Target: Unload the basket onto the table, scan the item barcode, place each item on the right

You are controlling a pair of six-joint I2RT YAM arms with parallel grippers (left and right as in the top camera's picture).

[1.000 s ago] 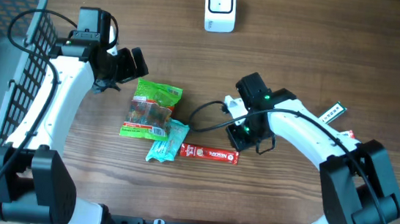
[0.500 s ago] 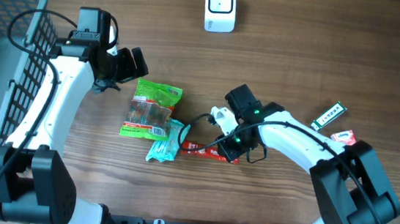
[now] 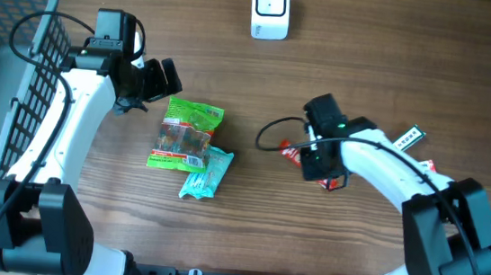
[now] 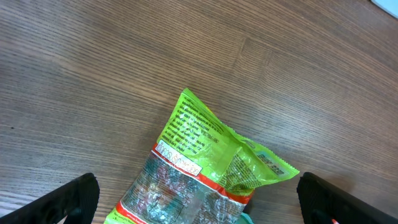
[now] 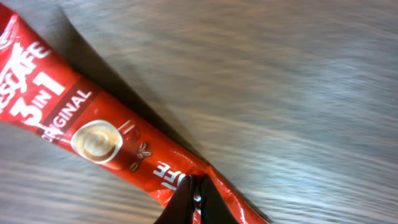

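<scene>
My right gripper (image 3: 317,161) is shut, its tips pressing down on a red instant-coffee stick (image 3: 290,149) partway along its length. In the right wrist view the stick (image 5: 93,137) runs from the upper left down into the dark fingertips (image 5: 214,205), and the wood beneath is blurred. The white barcode scanner (image 3: 270,9) stands at the table's far edge, well apart from the stick. My left gripper (image 3: 156,79) hangs open just beyond a green snack packet (image 3: 187,132). The left wrist view shows that packet (image 4: 211,155) between the wide-apart fingers (image 4: 68,200).
A teal packet (image 3: 206,172) lies against the green one's near corner. A grey mesh basket (image 3: 10,6) fills the left side. A dark green stick (image 3: 405,138) and a small red-and-white sachet (image 3: 422,165) lie to the right of my right arm.
My right gripper reached left to the red stick lying beside the teal packet, pressed on it with shut fingers, and slid it along the table away and to the right. The left arm has not moved.
</scene>
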